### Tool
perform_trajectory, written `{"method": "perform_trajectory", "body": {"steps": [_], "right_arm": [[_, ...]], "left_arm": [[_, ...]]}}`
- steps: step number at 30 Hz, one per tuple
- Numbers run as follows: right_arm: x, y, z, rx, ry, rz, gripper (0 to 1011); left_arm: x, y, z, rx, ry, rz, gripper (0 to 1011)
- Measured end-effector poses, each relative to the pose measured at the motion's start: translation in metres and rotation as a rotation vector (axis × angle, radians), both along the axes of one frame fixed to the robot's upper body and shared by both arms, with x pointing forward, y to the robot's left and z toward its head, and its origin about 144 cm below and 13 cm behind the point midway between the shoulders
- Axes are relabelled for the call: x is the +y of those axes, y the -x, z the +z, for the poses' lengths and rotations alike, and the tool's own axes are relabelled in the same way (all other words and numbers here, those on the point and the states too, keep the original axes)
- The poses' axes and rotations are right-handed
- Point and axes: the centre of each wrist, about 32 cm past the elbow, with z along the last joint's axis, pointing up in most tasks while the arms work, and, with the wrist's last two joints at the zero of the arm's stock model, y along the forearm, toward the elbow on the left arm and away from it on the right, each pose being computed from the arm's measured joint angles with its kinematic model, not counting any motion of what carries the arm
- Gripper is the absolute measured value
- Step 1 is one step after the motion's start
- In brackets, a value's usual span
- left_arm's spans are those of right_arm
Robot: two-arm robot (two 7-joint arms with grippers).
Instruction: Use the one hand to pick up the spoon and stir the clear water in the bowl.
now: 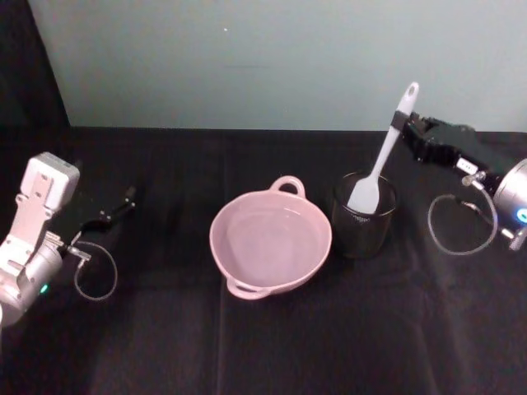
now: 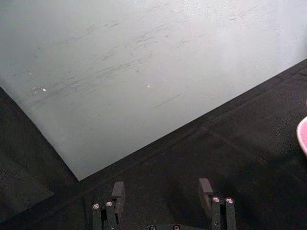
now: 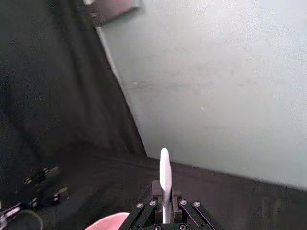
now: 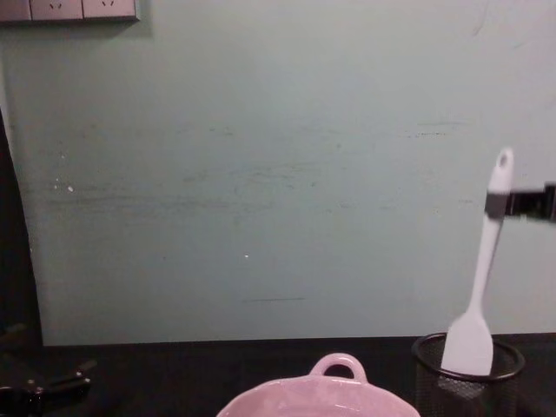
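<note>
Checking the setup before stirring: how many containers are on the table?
2. The pink bowl sits centrally in front of the robot. The black mesh cup stands close on its right, with the spoon dipping into it, gripped by the right claw. None seems hidden.

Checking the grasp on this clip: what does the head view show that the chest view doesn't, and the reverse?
Head view's own: the inside of the bowl with faint glints of clear water, and the cable looping by the right gripper. Chest view's own: wall sockets, and the spoon side-on, scoop tip inside the rim of the mesh cup. Shared: right gripper shut on the spoon's upper handle, bowl, cup. The left gripper sits parked, open, at the left.
</note>
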Motion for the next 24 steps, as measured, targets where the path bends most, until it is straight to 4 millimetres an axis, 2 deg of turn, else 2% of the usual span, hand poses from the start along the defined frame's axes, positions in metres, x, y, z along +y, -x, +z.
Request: {"method": "perform_trajectory", "body": {"steps": [8,11,14,19,22,24], "right_arm": [[0.007,0.012,0.047,-0.109,0.104,0.074,113],[0.015,0.014,0.067,-0.164,0.133,0.121,113],[0.025,0.014,0.076,-0.196,0.151,0.166,114],[0.039,0.013,0.078,-0.211,0.160,0.235,114],[0.047,0.012,0.070,-0.205,0.151,0.271,114],[0.055,0.009,0.057,-0.198,0.143,0.304,114]], "left_arm": [[0.000,0.000,0.000,0.000,0.000,0.000,1011],[0.000,0.000,0.000,0.000,0.000,0.000,1011],[0.000,0.000,0.000,0.000,0.000,0.000,1011],[0.000,0.000,0.000,0.000,0.000,0.000,1011],[0.000,0.000,0.000,0.000,0.000,0.000,1011],[0.000,0.000,0.000,0.000,0.000,0.000,1011]]}}
